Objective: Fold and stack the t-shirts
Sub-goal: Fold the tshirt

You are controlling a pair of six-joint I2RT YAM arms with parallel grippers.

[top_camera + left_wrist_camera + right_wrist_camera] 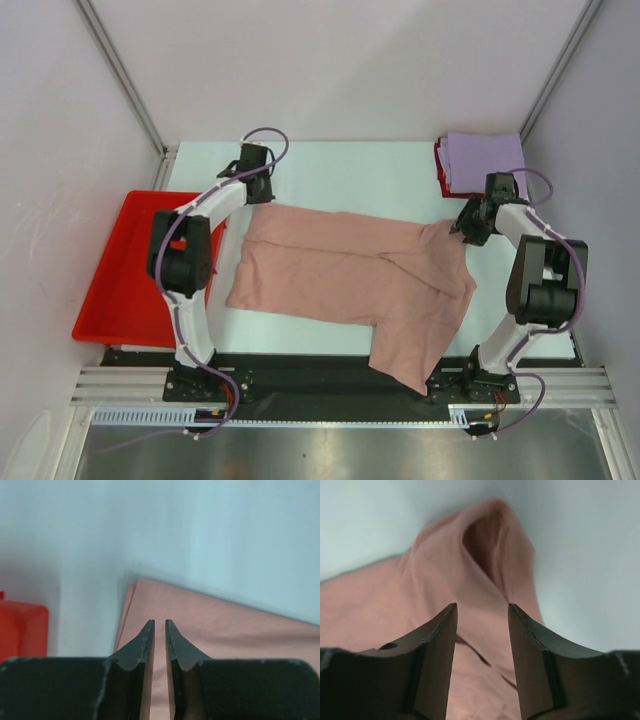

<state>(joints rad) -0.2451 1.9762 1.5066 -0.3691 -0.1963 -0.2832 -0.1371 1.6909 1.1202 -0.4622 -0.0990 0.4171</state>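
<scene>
- Nearest, part of the pink t-shirt (350, 275) droops off the surface's (350, 175) near edge; it lies print-down, its far side folded in.
- The red tray (125, 270) sits left of that shirt.
- At the shirt's far-left corner the left hand (160, 622) hovers, fingers nearly pressed together, nothing in the slit.
- At its far-right corner the right hand (482, 607) is spread over a raised ridge of cloth, probably to pinch it for folding.
- Beyond that corner, 2 folded tees wait as the stack: lavender t-shirt (485, 160) on red t-shirt (440, 172).
</scene>
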